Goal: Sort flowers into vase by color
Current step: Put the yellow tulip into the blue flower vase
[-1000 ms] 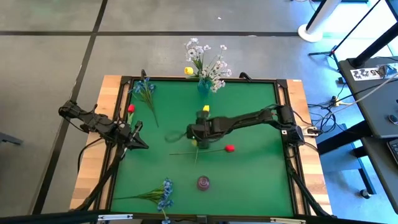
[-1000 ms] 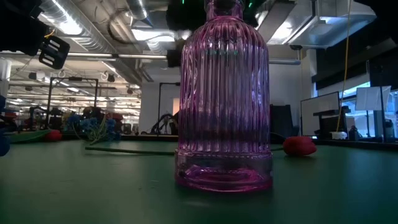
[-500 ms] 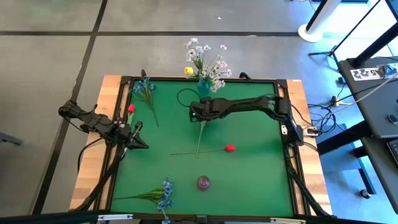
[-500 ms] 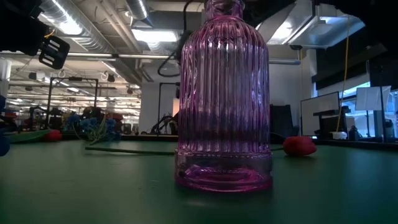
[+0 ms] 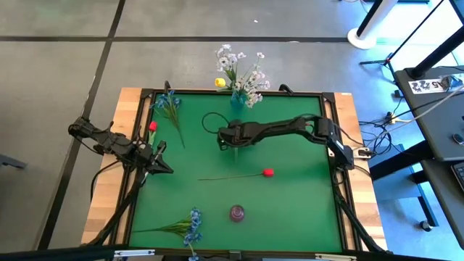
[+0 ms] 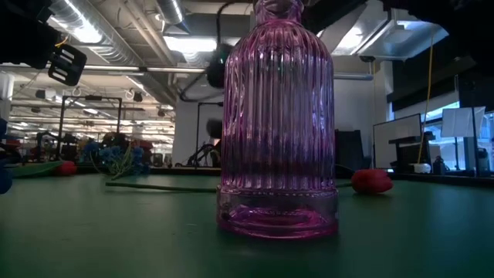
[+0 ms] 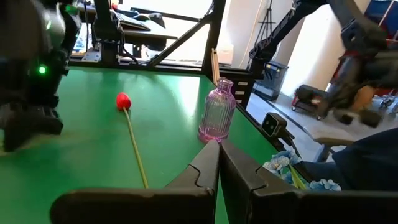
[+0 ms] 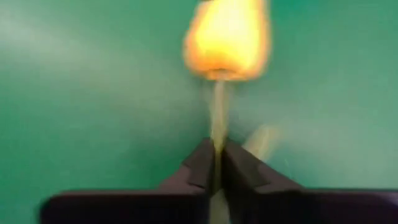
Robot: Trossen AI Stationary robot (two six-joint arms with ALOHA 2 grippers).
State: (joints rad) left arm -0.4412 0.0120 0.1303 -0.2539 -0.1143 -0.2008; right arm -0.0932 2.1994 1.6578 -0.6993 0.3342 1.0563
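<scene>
My right gripper (image 5: 226,136) (image 8: 217,149) hovers over the table's middle, toward the far side, shut on a yellow flower whose bud (image 8: 227,37) shows just past the fingertips. My left gripper (image 5: 163,167) (image 7: 219,146) waits shut over the table's left part. A blue vase (image 5: 237,101) at the far edge holds white sprigs (image 5: 243,72) and a yellow bud (image 5: 220,83). A purple vase (image 5: 237,213) (image 6: 278,116) stands upright near the front. A red flower (image 5: 267,173) lies flat at the middle. My right gripper pinches the yellow flower's thin stem (image 8: 217,118) between its two fingertips, just below the bud. The stem runs on from the fingers, so the bud sticks out beyond them over the green table. Whether the flower is clear of the table I cannot tell.
Blue flowers lie at the far left (image 5: 168,101) and the near left (image 5: 190,225). A second red bud (image 5: 152,126) lies by the left edge. The green mat (image 5: 304,196) has a raised black frame around it.
My right gripper has gone from the table's middle toward the far edge, along the yellow flower's stem up to its bud. The stem, which lay stretched toward the near edge, now shows only as a short piece on the near side of the gripper.
</scene>
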